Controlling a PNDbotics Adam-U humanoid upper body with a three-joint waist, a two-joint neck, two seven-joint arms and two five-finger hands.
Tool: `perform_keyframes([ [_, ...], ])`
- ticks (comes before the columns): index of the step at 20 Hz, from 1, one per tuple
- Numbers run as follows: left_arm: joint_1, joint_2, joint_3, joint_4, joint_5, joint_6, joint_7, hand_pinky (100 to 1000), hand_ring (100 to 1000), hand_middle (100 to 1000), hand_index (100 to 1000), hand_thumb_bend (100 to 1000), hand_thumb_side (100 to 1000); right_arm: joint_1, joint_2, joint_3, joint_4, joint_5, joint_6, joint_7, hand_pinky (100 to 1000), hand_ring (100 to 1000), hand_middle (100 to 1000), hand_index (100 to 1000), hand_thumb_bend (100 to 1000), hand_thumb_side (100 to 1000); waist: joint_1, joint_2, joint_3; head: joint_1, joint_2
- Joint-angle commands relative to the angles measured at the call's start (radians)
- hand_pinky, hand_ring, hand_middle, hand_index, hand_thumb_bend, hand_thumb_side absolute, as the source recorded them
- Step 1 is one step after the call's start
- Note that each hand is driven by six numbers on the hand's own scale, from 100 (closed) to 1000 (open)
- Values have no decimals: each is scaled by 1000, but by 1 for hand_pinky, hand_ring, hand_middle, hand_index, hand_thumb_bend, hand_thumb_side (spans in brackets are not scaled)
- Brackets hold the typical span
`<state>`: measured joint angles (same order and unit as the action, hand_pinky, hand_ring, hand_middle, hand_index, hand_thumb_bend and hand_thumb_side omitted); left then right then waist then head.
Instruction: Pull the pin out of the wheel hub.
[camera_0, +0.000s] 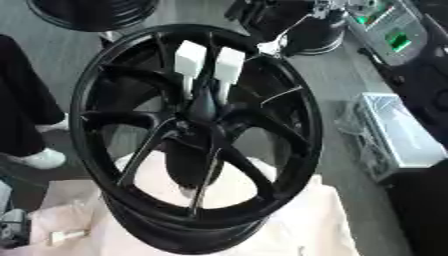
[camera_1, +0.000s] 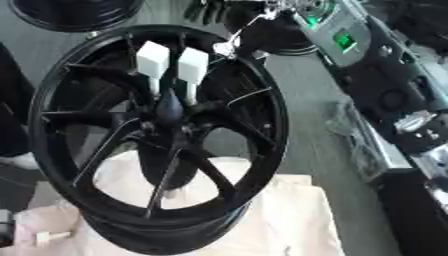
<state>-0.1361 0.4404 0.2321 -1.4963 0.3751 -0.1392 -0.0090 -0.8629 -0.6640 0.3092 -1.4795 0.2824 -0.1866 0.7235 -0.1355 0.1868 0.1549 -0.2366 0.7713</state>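
A black spoked wheel rim (camera_0: 302, 125) stands tilted on a white cloth (camera_0: 306, 225), filling the middle of both views. Two white pins with blocky heads (camera_0: 189, 57) (camera_0: 229, 64) stick side by side out of the hub (camera_0: 203, 107), pointing up and towards me. My right arm comes in from the upper right. Its black hand (camera_1: 210, 11) shows at the top edge, above the rim's far side and apart from the pins, fingers hanging roughly straight and holding nothing. My left hand shows in neither view.
Another black wheel (camera_0: 92, 12) lies at the top left, and a third (camera_0: 315, 35) lies behind the rim. A clear plastic box (camera_0: 398, 132) sits on the grey floor to the right. A person's dark clothing and white shoe (camera_0: 39, 159) are at the left.
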Motion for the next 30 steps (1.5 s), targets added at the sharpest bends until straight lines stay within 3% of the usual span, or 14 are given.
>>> perform_keyframes([
  [1,-2,35,15,-5,-6,-4,8,833,767,726,840,151,830,-17,-22,-7,-29,-6,-2,22,770,792,803,876,100,542,11,-15,-2,-2,-1],
  [5,1,35,16,3,-8,-4,11,833,768,725,839,153,836,-9,-19,-6,-34,-24,2,36,773,795,813,886,100,695,11,-13,-2,-1,-1],
  [14,3,34,21,16,-12,-5,19,833,768,722,835,153,845,4,-7,-8,-36,-4,-6,32,783,802,827,905,100,734,8,-6,5,-10,-1],
  [16,3,34,22,18,-13,-5,22,833,768,721,835,153,846,7,-4,-8,-35,8,-13,29,784,801,825,905,100,716,7,-5,8,-14,-1],
  [20,4,33,24,22,-15,-5,24,833,767,717,833,154,849,7,3,-9,-29,27,-22,18,786,801,824,905,100,549,6,-3,11,-23,-1],
  [22,4,33,24,24,-16,-4,25,832,767,713,831,156,852,5,6,-9,-27,33,-23,10,789,803,823,905,100,323,4,-4,12,-30,-1],
  [25,2,30,22,25,-17,-2,24,832,766,712,830,156,853,4,9,-13,-22,46,-25,-9,790,803,821,901,100,314,3,-4,13,-45,-1],
  [28,3,29,23,27,-19,-1,26,832,766,710,829,158,855,6,15,-14,-9,53,-35,-23,793,804,822,894,100,403,1,-5,14,-62,-1],
  [30,4,27,23,28,-20,1,27,832,765,709,828,160,858,8,18,-15,-2,52,-43,-29,792,803,822,893,100,416,0,-6,14,-73,-1],
])
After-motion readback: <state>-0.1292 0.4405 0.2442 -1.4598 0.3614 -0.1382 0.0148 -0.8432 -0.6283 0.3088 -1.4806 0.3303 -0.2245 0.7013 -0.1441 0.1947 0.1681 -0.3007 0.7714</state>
